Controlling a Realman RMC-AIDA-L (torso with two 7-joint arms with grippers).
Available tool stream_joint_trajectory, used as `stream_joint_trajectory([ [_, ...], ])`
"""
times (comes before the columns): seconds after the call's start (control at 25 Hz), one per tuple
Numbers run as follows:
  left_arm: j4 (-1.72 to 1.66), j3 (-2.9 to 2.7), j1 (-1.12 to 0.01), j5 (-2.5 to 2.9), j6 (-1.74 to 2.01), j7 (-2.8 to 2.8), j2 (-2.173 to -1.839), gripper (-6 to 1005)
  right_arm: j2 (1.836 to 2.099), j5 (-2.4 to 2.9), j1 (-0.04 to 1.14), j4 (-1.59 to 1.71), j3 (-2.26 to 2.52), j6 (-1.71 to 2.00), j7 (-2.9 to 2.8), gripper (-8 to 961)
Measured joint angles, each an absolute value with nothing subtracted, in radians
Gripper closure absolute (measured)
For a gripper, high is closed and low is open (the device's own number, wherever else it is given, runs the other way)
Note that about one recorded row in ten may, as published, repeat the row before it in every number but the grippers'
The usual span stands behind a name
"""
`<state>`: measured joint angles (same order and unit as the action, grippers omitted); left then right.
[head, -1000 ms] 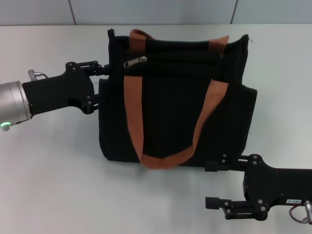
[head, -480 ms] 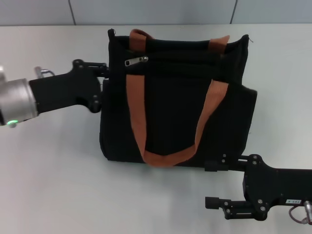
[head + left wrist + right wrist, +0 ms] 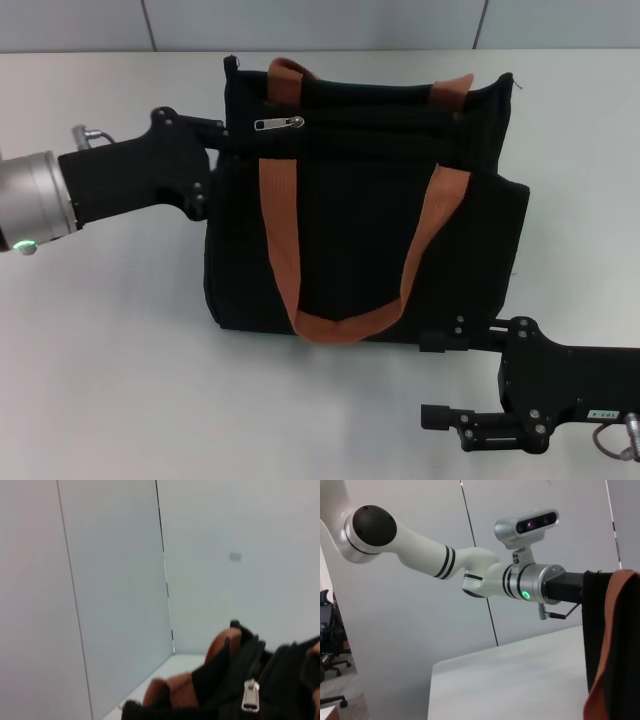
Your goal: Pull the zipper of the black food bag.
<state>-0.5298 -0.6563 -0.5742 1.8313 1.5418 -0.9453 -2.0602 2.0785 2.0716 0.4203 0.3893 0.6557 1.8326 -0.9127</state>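
Observation:
The black food bag (image 3: 360, 220) lies on the white table, one of its two orange-brown handles (image 3: 280, 240) draped over the front. The silver zipper pull (image 3: 280, 123) lies flat near the bag's top left corner. It also shows close in the left wrist view (image 3: 250, 696). My left gripper (image 3: 212, 165) is closing at the bag's left edge, just left of and below the pull. Its upper finger (image 3: 195, 124) reaches the top corner, and its tips blend into the black fabric. My right gripper (image 3: 432, 378) is open and empty at the bag's bottom right corner.
The white table (image 3: 100, 350) runs to a grey panelled wall (image 3: 300, 20) behind the bag. The right wrist view shows the left arm (image 3: 470, 565) with its camera, reaching to the bag's edge (image 3: 595, 630).
My left gripper has moved up and in against the bag's top left corner. The zipper pull has swung from tilted to lying level. The right arm has not moved.

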Motion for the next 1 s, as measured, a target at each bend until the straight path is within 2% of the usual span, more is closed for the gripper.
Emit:
stream_joint_trajectory([
  [0.2,-0.530,-0.618,-0.557,1.806,1.584,-0.945,-2.061,852,2.079,2.039,0.423,0.387,0.652,1.924,-0.933,242],
  [0.4,-0.525,-0.617,-0.552,1.777,1.602,-0.931,-2.067,998,2.071,1.899,0.446,0.406,0.651,2.075,-1.124,250],
  [0.56,-0.507,-0.623,-0.548,1.727,1.635,-0.893,-2.069,998,2.065,1.761,0.486,0.458,0.650,2.079,-1.447,257],
  [0.68,-0.496,-0.627,-0.546,1.709,1.656,-0.854,-2.069,997,2.049,1.714,0.545,0.474,0.650,2.028,-1.662,262],
  [0.8,-0.493,-0.629,-0.549,1.708,1.659,-0.837,-2.069,997,2.034,1.710,0.610,0.475,0.653,1.972,-1.794,267],
  [1.0,-0.492,-0.630,-0.546,1.707,1.673,-0.792,-2.071,997,2.026,1.723,0.703,0.477,0.670,1.887,-1.967,276],
])
